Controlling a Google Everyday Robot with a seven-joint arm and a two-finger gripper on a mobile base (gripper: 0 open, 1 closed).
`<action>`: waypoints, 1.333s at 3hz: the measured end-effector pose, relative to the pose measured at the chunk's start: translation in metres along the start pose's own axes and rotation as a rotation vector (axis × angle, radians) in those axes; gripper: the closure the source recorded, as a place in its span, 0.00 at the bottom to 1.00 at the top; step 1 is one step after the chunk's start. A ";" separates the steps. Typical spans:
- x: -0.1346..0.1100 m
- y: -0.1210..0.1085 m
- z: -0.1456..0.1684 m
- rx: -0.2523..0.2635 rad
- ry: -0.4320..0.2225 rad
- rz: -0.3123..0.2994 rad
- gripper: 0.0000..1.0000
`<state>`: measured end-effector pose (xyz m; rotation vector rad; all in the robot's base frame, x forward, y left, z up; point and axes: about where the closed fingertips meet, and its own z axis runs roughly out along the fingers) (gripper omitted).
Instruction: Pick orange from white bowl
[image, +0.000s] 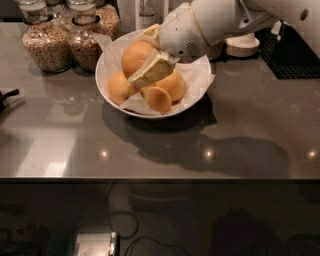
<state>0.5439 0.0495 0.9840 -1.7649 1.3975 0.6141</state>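
The white bowl (101, 86), lined with crinkled white paper, stands at the back middle of the grey table. The orange (134, 56), the largest and deepest-coloured fruit, sits at the bowl's upper left, above the others. My gripper (148, 52) reaches in from the upper right. One cream finger (150, 73) lies along the orange's lower right side and the other (152, 31) at its top. The fingers are closed on the orange. Three smaller, paler fruits (119, 88) (158, 99) (176, 85) lie in the bowl below it.
Two glass jars of grain (46, 41) (84, 44) stand just left of the bowl. Stacked off-white bowls (242, 46) sit behind my arm at the right, beside a black mat (295, 56). The table's front edge (160, 178) runs across the lower middle.
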 end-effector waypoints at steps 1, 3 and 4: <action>-0.047 0.052 -0.010 0.021 -0.072 -0.118 1.00; -0.058 0.107 -0.053 0.040 -0.183 -0.090 1.00; -0.058 0.107 -0.053 0.040 -0.183 -0.090 1.00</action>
